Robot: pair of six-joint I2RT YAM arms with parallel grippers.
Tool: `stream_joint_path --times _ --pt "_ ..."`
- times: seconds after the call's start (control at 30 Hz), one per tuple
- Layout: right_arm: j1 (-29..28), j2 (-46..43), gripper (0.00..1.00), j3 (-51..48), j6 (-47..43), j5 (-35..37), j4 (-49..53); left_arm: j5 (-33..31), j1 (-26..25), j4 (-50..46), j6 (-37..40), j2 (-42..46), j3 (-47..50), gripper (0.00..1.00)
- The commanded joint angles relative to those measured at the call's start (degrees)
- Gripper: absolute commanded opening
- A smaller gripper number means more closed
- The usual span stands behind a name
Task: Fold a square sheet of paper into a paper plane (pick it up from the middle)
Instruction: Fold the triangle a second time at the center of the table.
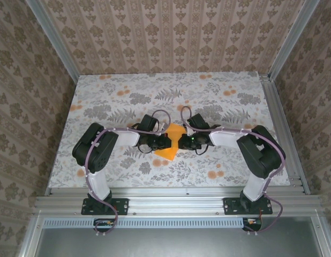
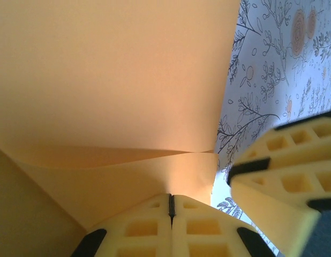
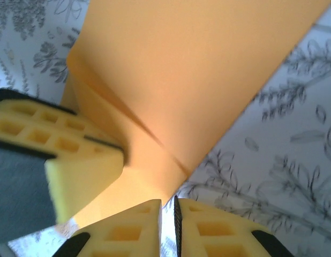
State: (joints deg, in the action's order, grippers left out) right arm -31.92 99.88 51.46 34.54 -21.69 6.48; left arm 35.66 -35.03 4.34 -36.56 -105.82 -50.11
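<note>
Yellow honeycombed fingers of the left gripper were seen closest to the left wrist lens, pressed flat together with no gap between them. An edge of the square sheet of paper appeared to be clamped at their tips. From that pinch the orange sheet was lifted and bowed upward, and a soft curved fold line was visible across it. The right gripper was met from the opposite side. Its jaws were parted by a thin sliver through which light was seen, and a folded corner of the sheet ended just at the tips, so no firm hold was judged there. From above, the sheet was found at the middle of the flower-printed table, bunched between the two wrists, which were brought nose to nose, with one orange part showing beyond them and one on the near side. An early fold was judged to be in hand: one flap was laid over the rest but not yet flattened into a sharp crease, and no dart shape was formed. For the next move, a steady clamp by the left side would be needed so that the edges were kept aligned. The right side would have to be freed without dragging the flap, then used to press the crease down.
</note>
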Motion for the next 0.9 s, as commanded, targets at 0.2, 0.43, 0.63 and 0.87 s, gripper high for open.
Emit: stream_joint_path --times 0.2,0.43,0.63,0.87 --pt "-7.14 -4.05 0.12 -6.65 13.33 -5.47 -12.9 -1.32 0.84 -2.11 2.91 -1.41 1.2 0.02" --pt "-9.39 0.88 0.1 -5.87 14.72 -5.02 -16.06 -1.6 1.06 -2.06 3.23 -0.71 1.76 0.02" --pt "-9.47 3.05 0.1 -5.08 12.59 -3.1 -12.8 -1.49 1.28 -1.35 2.98 -0.35 2.38 0.02" --pt "-9.65 3.64 0.09 -6.3 11.19 -1.25 -8.88 -0.87 2.04 -1.19 2.61 -0.2 1.17 0.02"
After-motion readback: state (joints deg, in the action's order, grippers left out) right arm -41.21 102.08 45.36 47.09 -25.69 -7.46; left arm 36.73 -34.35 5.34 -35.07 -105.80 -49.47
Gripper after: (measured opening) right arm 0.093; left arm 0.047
